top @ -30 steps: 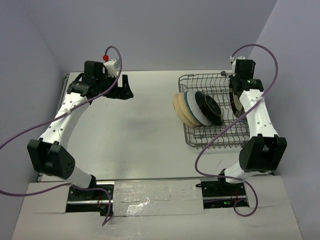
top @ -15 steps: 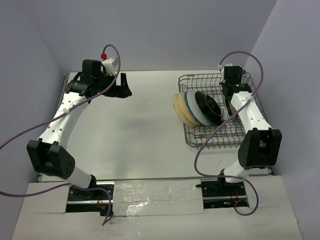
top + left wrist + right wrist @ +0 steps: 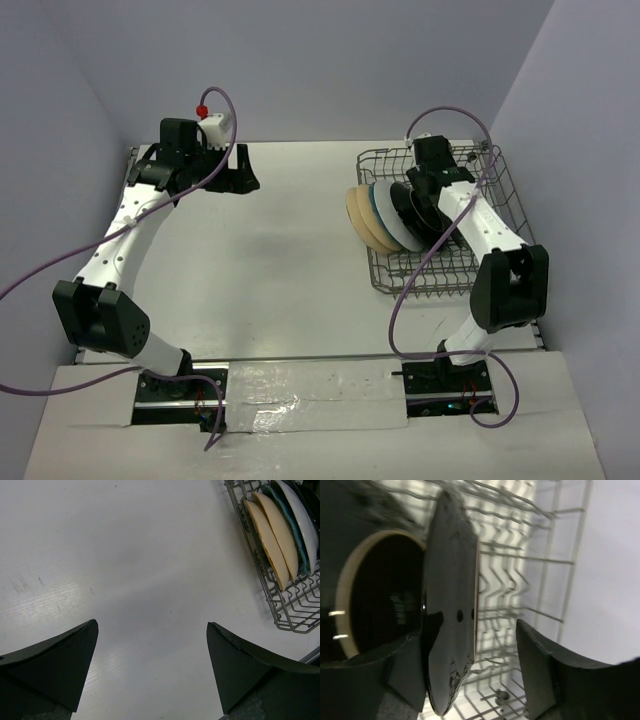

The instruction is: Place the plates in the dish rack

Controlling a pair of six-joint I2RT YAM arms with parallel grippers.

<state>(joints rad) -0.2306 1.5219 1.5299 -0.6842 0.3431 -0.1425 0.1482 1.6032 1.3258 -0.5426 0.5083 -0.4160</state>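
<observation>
Found left gripper (image 3: 243,172) at far left of table (image 3: 290,250), jaws spread to the widest, grasping nothing. Saw in left wrist view both dark fingers (image 3: 55,665) well apart over bare white surface, touching nothing.

Found right gripper (image 3: 425,195) down inside dish rack (image 3: 490,205) at far right, jaws parted partway. Saw in right wrist view a dark plate (image 3: 450,620) standing on edge between the fingers. Placed one finger (image 3: 405,675) against or just beside its face; could not tell which. Placed other finger (image 3: 540,680) clearly apart from it, rack wire showing in the gap. Judged no clamp on that plate. Marked a second plate (image 3: 375,595), dark centre with beige rim, just beside the first.

Logged plates (image 3: 395,215) as a row on edge in left half of rack:
- two beige plates (image 3: 358,215) at left end, leaning out over rack's left rim
- then teal plate (image 3: 376,205)
- then pale plate (image 3: 397,230)
- dark ones toward the right, partly hidden by right arm

Confirmed same row in left wrist view, beige plates (image 3: 270,535) outermost, at near corner of rack (image 3: 295,615).

Spotted a small mark on second plate's dark centre, too blurred to read.
</observation>
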